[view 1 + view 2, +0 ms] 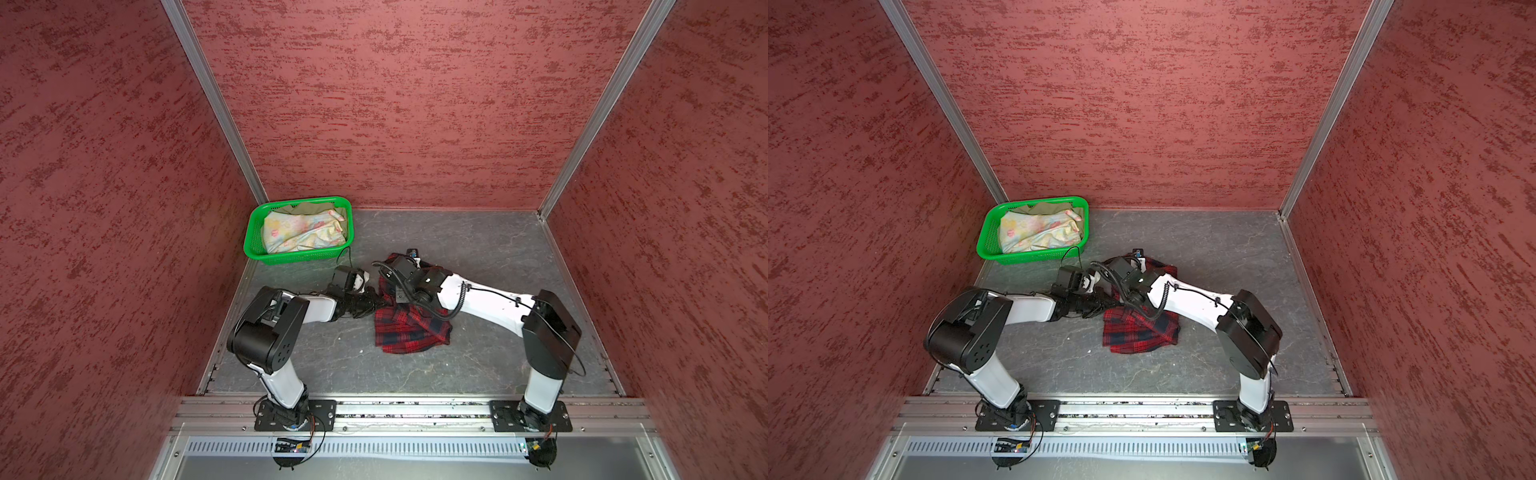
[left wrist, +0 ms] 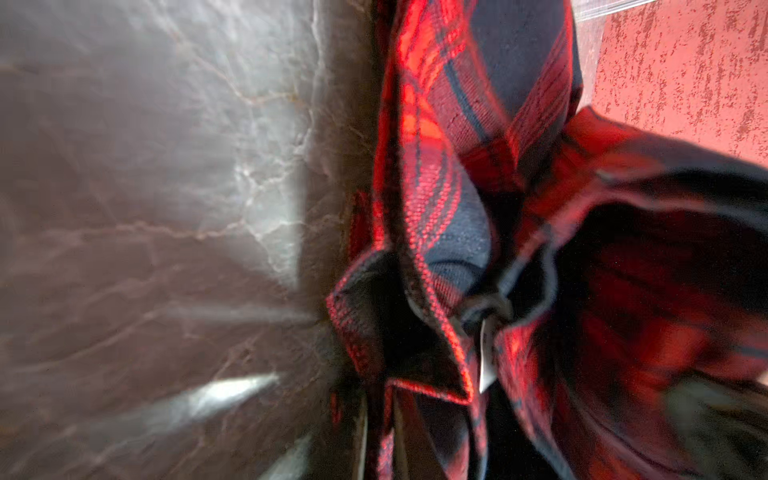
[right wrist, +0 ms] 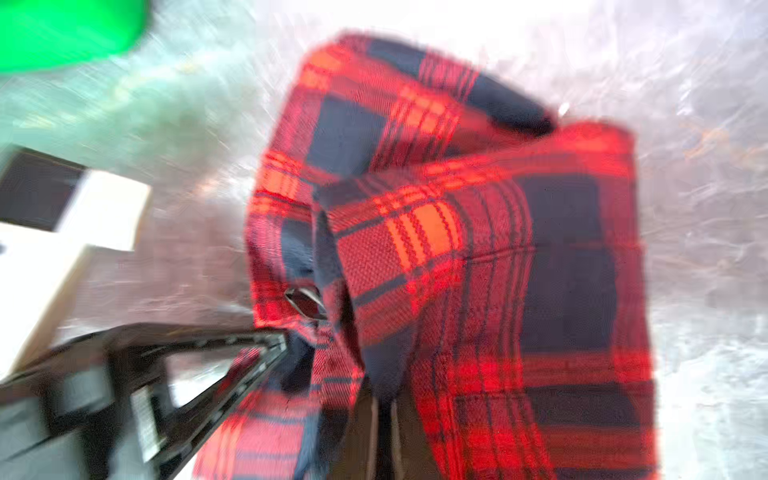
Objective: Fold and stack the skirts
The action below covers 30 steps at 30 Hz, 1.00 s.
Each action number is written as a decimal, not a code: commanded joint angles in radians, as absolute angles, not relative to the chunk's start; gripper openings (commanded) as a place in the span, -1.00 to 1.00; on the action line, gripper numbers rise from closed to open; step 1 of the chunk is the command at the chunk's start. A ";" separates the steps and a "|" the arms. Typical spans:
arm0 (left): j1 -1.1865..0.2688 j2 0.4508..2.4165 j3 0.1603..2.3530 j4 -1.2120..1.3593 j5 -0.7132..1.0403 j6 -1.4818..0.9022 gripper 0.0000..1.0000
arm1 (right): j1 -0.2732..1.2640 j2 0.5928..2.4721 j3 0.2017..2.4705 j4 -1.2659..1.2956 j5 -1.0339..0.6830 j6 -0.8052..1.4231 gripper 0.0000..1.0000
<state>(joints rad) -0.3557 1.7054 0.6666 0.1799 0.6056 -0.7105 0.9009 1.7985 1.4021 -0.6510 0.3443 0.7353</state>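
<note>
The red-and-navy plaid skirt (image 1: 409, 328) (image 1: 1138, 332) lies crumpled on the grey table, partly lifted at its far end. My left gripper (image 1: 372, 298) (image 2: 378, 440) is still slightly open at a folded edge of it. My right gripper (image 1: 392, 291) (image 3: 384, 436) is shut on the same skirt's cloth (image 3: 436, 249) close by, and one of the left fingers (image 3: 216, 365) shows beside it. The pastel flowered skirt (image 1: 299, 232) (image 1: 1038, 232) lies bunched in the green basket. The olive skirt (image 1: 316, 206) peeks out behind it. Both wrist views are blurred.
The green perforated basket (image 1: 299, 259) (image 1: 1034, 257) stands at the table's far left corner. Red textured walls (image 1: 415, 104) close in the table on three sides. Bare grey tabletop (image 1: 490, 249) stretches to the right of and in front of the plaid skirt.
</note>
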 commanded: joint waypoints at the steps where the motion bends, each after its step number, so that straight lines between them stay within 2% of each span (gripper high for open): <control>1: -0.353 1.717 0.662 0.200 0.621 -0.717 -0.72 | 0.901 1.735 1.397 -0.613 0.330 0.712 -1.00; 6: -0.357 1.720 0.664 0.202 0.618 -0.721 -0.72 | 0.900 1.709 1.398 -0.610 0.309 0.710 -1.00; 11: -0.364 1.720 0.664 0.206 0.616 -0.726 -0.72 | 0.901 1.797 1.417 -0.632 0.299 0.737 -0.96; 12: -0.364 1.719 0.664 0.207 0.617 -0.727 -0.72 | 0.902 1.825 1.428 -0.642 0.294 0.748 -0.63; 15: -0.365 1.717 0.661 0.206 0.617 -0.726 -0.72 | 0.902 1.888 1.449 -0.655 0.272 0.776 -0.09; 18: -0.365 1.713 0.658 0.204 0.617 -0.724 -0.72 | 0.907 1.941 1.475 -0.678 0.269 0.801 0.17; 22: -0.363 1.712 0.654 0.207 0.616 -0.724 -0.72 | 0.910 1.986 1.493 -0.704 0.270 0.816 0.33; 30: -0.358 1.735 0.635 0.244 0.624 -0.731 -0.73 | 0.920 2.066 1.507 -0.745 0.284 0.828 0.39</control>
<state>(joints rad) -0.3599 1.7145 0.6495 0.2073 0.6064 -0.7284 0.9100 2.0212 1.4860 -0.6891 0.2764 0.7933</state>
